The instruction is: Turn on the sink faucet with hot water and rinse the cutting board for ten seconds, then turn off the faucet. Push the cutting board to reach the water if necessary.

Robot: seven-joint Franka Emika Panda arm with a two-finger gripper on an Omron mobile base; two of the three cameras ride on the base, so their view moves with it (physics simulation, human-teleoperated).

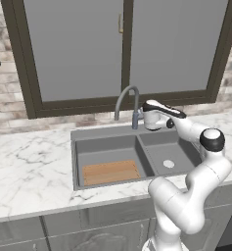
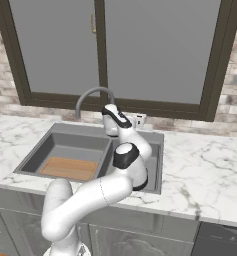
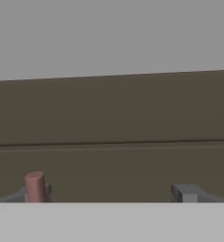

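The sink faucet arches over the dark grey sink, its spout over the left basin. No water shows. The light-brown cutting board lies flat on the floor of the left basin, toward the front. My gripper is at the faucet's base, open, pointing toward the window. In the hand view the reddish lever tip stands in front of the left finger, overlapping it; the right fingertip is far off it. Whether a finger touches the lever is unclear.
A dark-framed window rises just behind the faucet. White marble counter runs on both sides of the sink. The right basin has a round white drain.
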